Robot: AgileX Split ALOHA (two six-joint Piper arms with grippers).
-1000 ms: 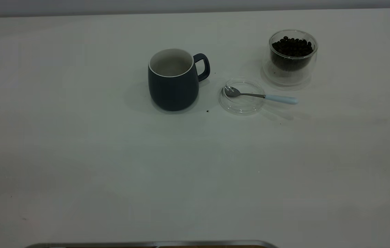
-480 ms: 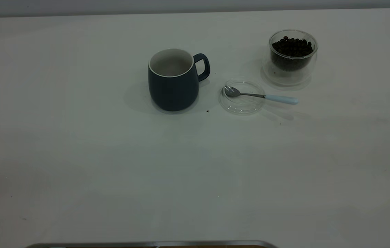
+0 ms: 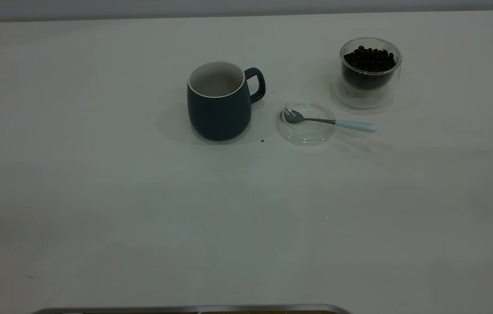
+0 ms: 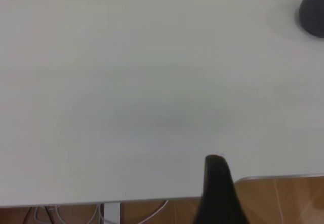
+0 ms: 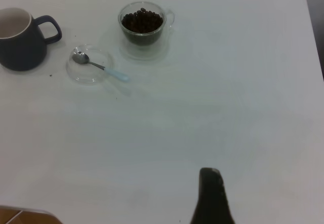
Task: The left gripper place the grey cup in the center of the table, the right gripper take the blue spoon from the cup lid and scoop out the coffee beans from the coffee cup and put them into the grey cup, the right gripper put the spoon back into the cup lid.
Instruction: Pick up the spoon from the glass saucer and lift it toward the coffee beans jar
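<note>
The grey cup (image 3: 219,102) stands upright near the middle of the table (image 3: 141,209), handle to the right, its white inside showing no beans. The cup lid (image 3: 306,130) lies right of it, with the blue spoon (image 3: 329,121) resting bowl-in and its handle over the lid's right rim. The coffee cup (image 3: 370,72) stands behind at the right, full of coffee beans (image 3: 369,59). Neither arm shows in the exterior view. My left gripper (image 4: 215,159) is open, near the table's edge, far from the grey cup (image 4: 313,13). My right gripper (image 5: 210,172) is open, far from the spoon (image 5: 98,66).
A metal-edged object (image 3: 194,309) lies at the table's near edge. A tiny dark speck (image 3: 262,141) sits between the grey cup and the lid. In the left wrist view the table's edge (image 4: 152,199) shows, with wooden floor and cables below.
No object has moved. The faint shading over the left part of the table has lightened a little.
</note>
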